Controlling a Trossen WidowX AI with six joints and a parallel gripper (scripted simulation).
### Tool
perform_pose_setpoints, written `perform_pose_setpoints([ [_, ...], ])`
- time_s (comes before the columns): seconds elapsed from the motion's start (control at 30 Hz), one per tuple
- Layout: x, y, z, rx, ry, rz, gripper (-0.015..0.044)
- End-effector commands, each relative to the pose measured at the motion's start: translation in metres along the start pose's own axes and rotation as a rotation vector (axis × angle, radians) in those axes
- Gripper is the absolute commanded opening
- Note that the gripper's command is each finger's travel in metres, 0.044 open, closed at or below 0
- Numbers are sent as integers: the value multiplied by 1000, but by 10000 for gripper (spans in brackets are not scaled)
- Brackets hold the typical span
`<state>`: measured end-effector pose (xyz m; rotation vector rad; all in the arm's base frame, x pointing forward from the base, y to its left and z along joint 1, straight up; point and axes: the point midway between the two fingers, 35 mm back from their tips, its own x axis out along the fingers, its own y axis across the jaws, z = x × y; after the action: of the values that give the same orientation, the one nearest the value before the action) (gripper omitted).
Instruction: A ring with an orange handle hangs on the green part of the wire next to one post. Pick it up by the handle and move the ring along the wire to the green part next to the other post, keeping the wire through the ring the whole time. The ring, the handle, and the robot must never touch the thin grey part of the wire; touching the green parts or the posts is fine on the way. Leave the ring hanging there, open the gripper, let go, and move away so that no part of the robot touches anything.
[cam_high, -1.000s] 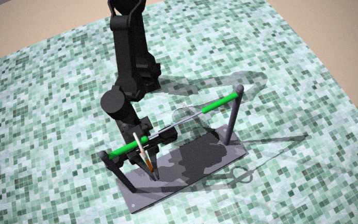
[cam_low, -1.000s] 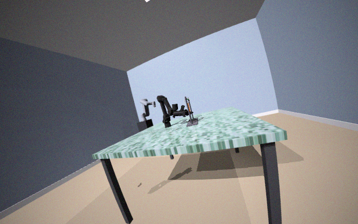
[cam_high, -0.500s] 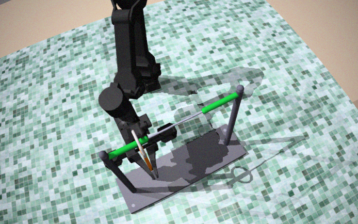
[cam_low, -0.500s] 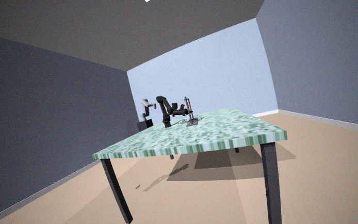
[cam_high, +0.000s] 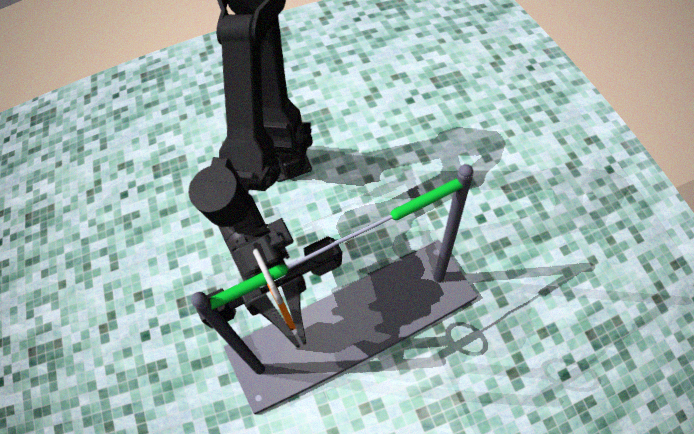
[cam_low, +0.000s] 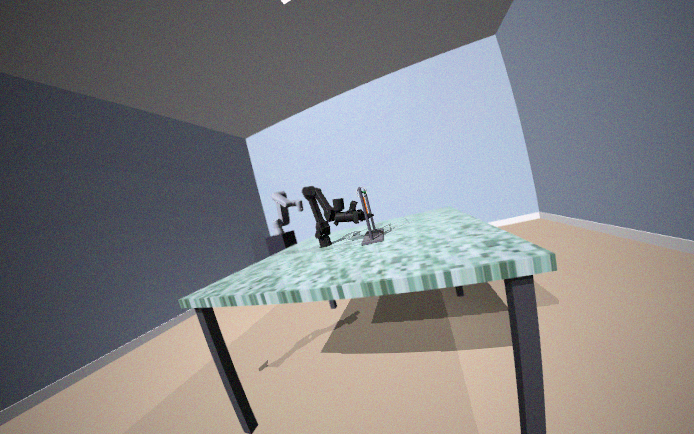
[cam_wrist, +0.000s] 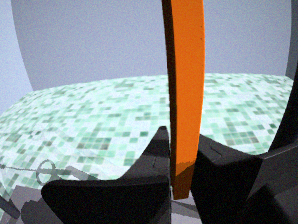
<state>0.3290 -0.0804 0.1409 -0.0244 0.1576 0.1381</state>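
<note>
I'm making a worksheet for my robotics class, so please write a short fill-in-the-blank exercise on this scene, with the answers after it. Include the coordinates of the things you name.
1. The gripper (cam_high: 300, 344) (cam_wrist: 169, 131) is closed on the ____ handle.
2. The ring (cam_high: 263, 263) is around a part of the wire that is coloured ____.
3. Between its two thick end parts, the wire (cam_high: 358, 233) is thin and ____.
4. At each end, the wire meets an upright ____.

Missing words: orange; green; grey; post
</note>
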Motion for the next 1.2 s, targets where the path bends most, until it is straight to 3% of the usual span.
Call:
perform_pose_setpoints([
  [0.0,0,0,1,-5,-3,5,-150],
  [1.17,1,13,2,-4,-1,15,-150],
])
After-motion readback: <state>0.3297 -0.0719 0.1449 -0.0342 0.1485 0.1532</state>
